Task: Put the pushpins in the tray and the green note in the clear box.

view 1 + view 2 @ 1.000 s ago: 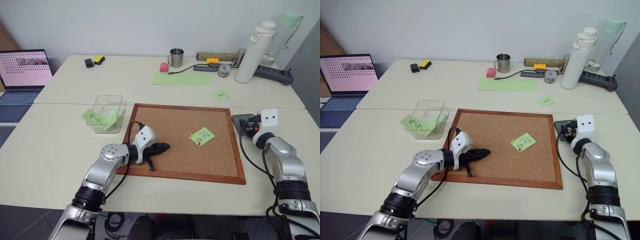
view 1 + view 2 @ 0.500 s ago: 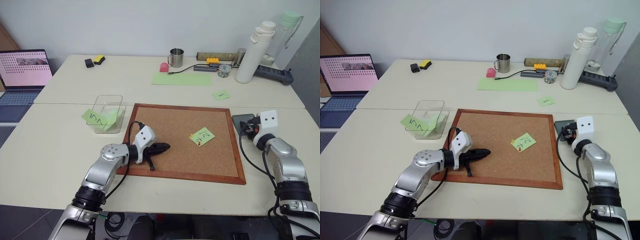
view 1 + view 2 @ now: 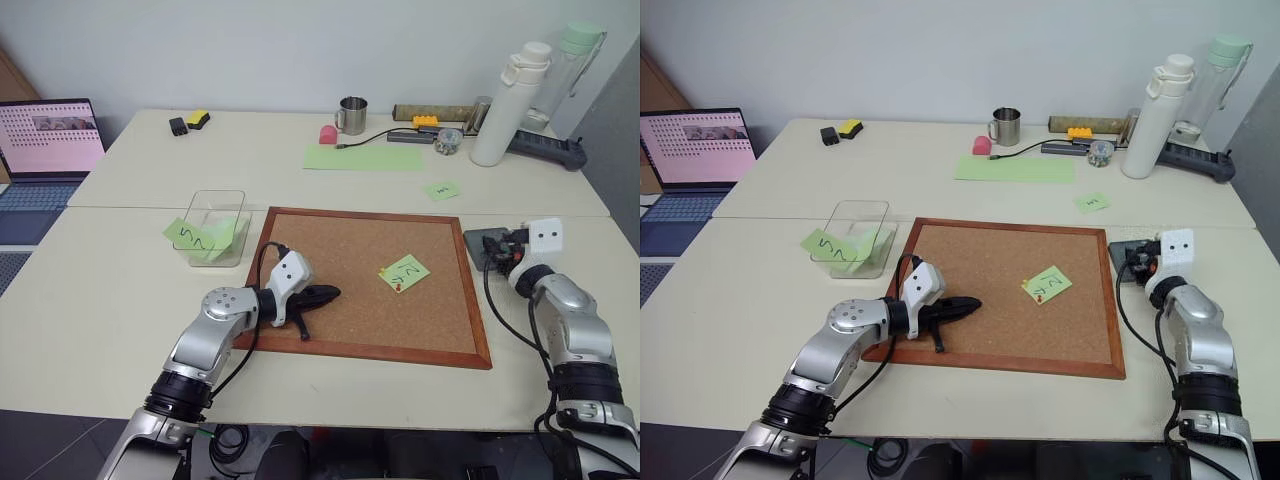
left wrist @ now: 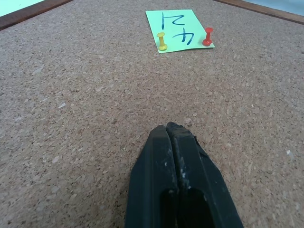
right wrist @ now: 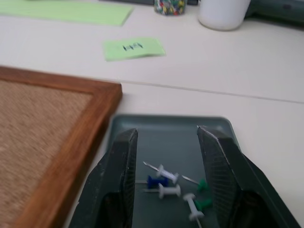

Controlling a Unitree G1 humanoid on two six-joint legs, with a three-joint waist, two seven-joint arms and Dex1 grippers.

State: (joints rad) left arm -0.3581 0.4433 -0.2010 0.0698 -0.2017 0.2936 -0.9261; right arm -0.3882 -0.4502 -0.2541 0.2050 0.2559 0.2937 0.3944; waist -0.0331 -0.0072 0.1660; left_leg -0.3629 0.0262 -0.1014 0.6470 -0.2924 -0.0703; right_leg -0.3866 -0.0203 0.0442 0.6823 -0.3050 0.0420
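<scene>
The right gripper [image 5: 167, 156] sits slightly higher than before, fingers wide above the smooth grey tray [image 5: 171, 130]. The left gripper [image 4: 167, 130] is unmoved, fingers pressed together over the grainy corkboard [image 4: 71, 95].

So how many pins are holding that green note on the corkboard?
2: a yellow pushpin and a red pushpin, one at each lower corner of the green note on the corkboard.

Cream desk [image 3: 120, 330], two tops w/ a seam across. Corkboard [image 3: 350, 300] lies at centre. Clear box [image 3: 214, 226] at 10 o'clock from it, squiggle note [image 3: 188, 235] against its near wall. Tray [image 3: 484, 243] at 3 o'clock, just beside the frame. Small note [image 3: 441, 190] at 1 o'clock. Far side, 12 o'clock: green sheet [image 3: 364, 158], mug [image 3: 352, 115], white bottle [image 3: 510, 105]. Laptop [image 3: 45, 150] at 9–10 o'clock.
</scene>
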